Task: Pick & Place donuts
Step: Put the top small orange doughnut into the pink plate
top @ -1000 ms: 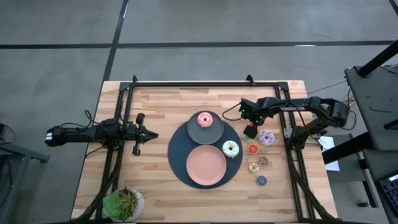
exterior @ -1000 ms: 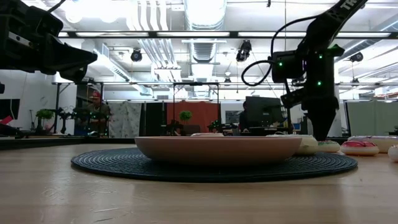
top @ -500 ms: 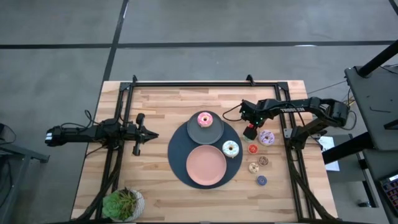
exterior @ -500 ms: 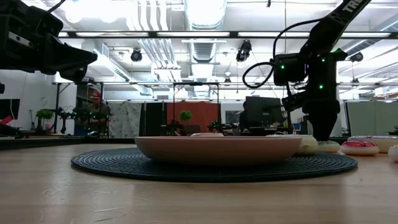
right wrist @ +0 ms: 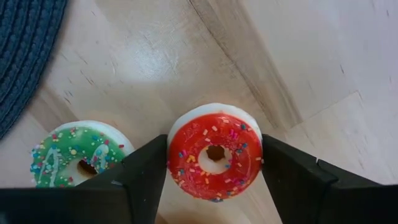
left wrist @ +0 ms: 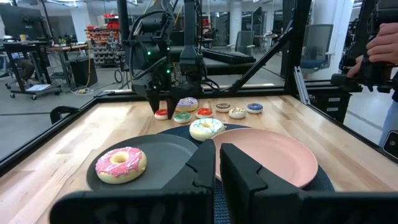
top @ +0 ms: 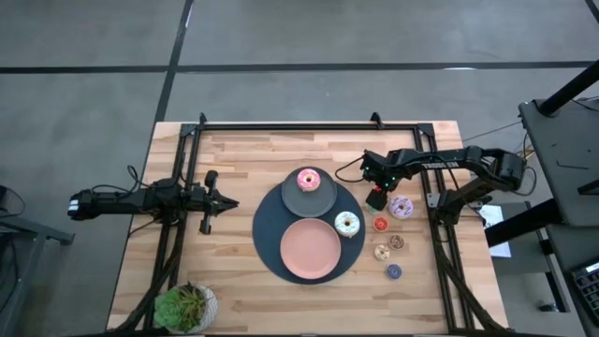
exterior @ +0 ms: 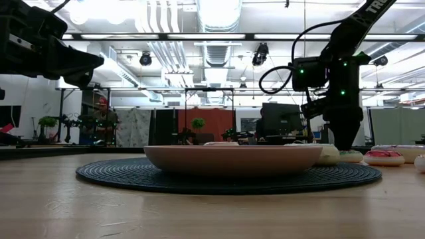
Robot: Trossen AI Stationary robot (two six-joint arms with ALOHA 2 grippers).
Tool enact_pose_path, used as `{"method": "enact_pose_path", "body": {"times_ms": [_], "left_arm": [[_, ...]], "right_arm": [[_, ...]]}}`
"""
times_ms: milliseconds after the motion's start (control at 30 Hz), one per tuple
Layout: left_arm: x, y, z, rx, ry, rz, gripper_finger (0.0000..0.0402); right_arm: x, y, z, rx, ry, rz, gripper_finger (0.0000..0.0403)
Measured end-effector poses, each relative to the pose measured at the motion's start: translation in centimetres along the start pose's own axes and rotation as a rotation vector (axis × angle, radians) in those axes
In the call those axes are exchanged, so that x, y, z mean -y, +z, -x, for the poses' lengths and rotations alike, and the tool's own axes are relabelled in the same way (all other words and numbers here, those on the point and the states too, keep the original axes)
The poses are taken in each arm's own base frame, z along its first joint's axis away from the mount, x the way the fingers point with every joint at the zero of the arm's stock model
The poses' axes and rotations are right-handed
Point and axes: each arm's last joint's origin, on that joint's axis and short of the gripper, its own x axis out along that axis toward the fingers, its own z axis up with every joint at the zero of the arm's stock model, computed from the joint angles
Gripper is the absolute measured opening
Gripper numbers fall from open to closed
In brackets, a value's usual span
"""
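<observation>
My right gripper [top: 377, 197] [right wrist: 215, 180] points down at the table's right part, its fingers on either side of a small red donut [right wrist: 215, 155]. A small green donut [right wrist: 73, 155] lies on the wood just beside it. The lilac donut [top: 401, 207], another red one [top: 380, 224], the tan [top: 382, 252], brown [top: 396, 242] and blue [top: 394, 271] ones lie flat on the wood nearby. The pink donut [top: 308, 179] sits on the grey plate [top: 292, 198]. The white donut [top: 347, 224] rests on the dark mat's edge. My left gripper [top: 225, 203] [left wrist: 217, 168] hovers shut at the left. My right gripper pinches the small red donut by two opposite sides of its rim [right wrist: 173, 163], one finger [right wrist: 146, 177] on each side. The fingers come from above, pointing down. The donut lies flat, frosting up, and looks to rest on the wood.
A round dark mat [top: 265, 239] carries the grey plate and a pink plate [top: 311, 249]. A potted plant [top: 184, 306] stands at the near left corner. A black frame [top: 309, 124] runs along the far and side edges. A person's hand [left wrist: 380, 46] shows beyond the table.
My right gripper has shifted slightly toward the table's right edge above the red donut, then kept still. The donuts and plates have stayed in place.
</observation>
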Motion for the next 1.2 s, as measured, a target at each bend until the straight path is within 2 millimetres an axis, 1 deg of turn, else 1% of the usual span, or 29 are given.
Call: {"method": "enact_pose_path", "body": {"times_ms": [233, 400, 533, 733, 867, 1033, 1200], "left_arm": [[0.0, 0.0, 0.0, 0.000, 0.000, 0.000, 0.0000], [0.0, 0.0, 0.0, 0.000, 0.000, 0.000, 0.0000], [0.0, 0.0, 0.0, 0.000, 0.000, 0.000, 0.0000], [0.0, 0.0, 0.0, 0.000, 0.000, 0.000, 0.0000], [0.0, 0.0, 0.0, 0.000, 0.000, 0.000, 0.0000], [0.0, 0.0, 0.0, 0.000, 0.000, 0.000, 0.0000], [0.0, 0.0, 0.0, 0.000, 0.000, 0.000, 0.0000]], "right_arm": [[0.0, 0.0, 0.0, 0.000, 0.000, 0.000, 0.0216], [0.0, 0.0, 0.0, 0.001, 0.000, 0.007, 0.0214], [0.0, -0.1, 0.6, 0.030, 0.006, 0.007, 0.0214], [0.0, -0.3, 2.3, 0.108, 0.024, 0.007, 0.0214], [-0.3, -0.2, 3.9, 0.153, 0.070, 0.014, 0.0214], [-1.7, 0.3, 6.0, 0.214, 0.160, 0.048, 0.0214], [-4.0, 1.0, 8.0, 0.267, 0.204, 0.113, 0.0214]]}}
